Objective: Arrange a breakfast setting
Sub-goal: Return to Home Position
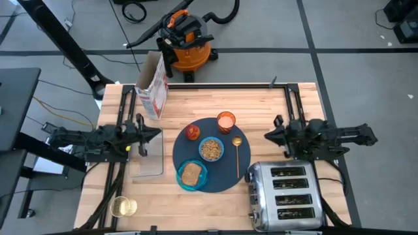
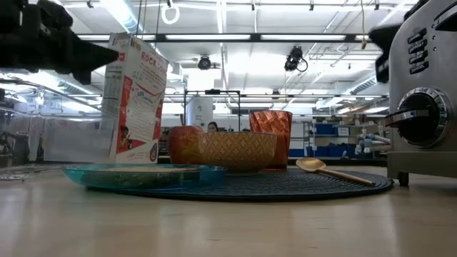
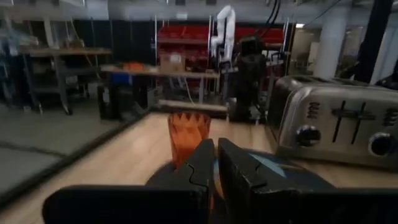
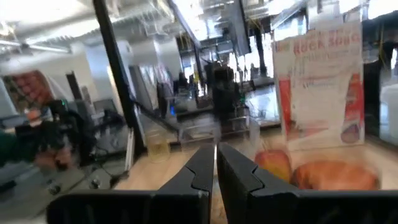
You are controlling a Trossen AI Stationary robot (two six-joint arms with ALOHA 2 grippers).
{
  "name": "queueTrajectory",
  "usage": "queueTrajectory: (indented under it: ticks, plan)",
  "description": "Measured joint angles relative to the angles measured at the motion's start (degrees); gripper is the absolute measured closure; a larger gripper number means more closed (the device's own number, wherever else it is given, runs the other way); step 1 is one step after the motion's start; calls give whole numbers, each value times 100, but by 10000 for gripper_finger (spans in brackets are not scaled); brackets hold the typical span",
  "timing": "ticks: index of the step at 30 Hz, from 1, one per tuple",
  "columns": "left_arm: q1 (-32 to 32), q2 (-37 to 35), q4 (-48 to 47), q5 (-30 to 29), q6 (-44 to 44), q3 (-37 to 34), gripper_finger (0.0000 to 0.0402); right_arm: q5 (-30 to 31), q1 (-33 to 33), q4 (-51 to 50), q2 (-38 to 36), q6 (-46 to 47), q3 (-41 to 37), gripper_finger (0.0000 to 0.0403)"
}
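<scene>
Setting reads complete from here; I'd judge only the parking step is left

Left hand [image 1: 155, 134] hangs over the bench, clenched on nothing: its wrist view has the fingers [image 3: 199, 169] all but touching, nothing between. Right hand [image 1: 268, 136] is the same, clenched and empty, pointing straight at the left one. Both hang level and off the dishes, I take it so that neither can clip the layout

The slate-blue round mat [image 1: 226, 171] lies in the gap between the two hands and carries the whole setting:
- red apple [image 1: 192, 132] straight ahead of the left fingertips, the closest piece to them
- copper-orange cup [image 1: 226, 121] past the apple, at the mat's far edge
- light-blue bowl [image 1: 211, 149] mid-mat, cereal in it
- gold spoon [image 1: 237, 153] just beside the bowl on the right hand's side, scoop end nearest that hand, apart from the bowl so it can be picked up cleanly
- teal dish [image 1: 200, 185] with toast [image 1: 191, 173] on it, near edge of the mat on the left hand's side; the low view shows its rim hanging out past the mat

Off the mat: cereal box [image 1: 151, 94] upright, beyond the left hand; clear tray [image 1: 149, 162] just beside that hand; toaster [image 1: 287, 196] near the right hand on the near side

My one worry is the toaster: the right arm sits close to it, so I'd keep any retract move high
</scene>
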Motion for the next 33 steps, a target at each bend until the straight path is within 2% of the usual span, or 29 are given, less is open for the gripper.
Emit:
queueTrajectory:
  ticks: [4, 10, 15, 33]
  plan:
    - [-2, 25, -137, 21, -150, -2, 370, 157, 0, -469, 48, 169, -29, 373]
    - [-2, 25, -147, -50, 179, -6, 370, 749, 0, -244, 2, -274, -29, 373]
    - [-2, 113, -166, -51, 378, -4, 370, 553, 1, -748, 11, -342, -27, 373]
    - [-2, 124, 44, -84, 328, -11, 370, 551, -1, -743, 11, -351, -27, 373]
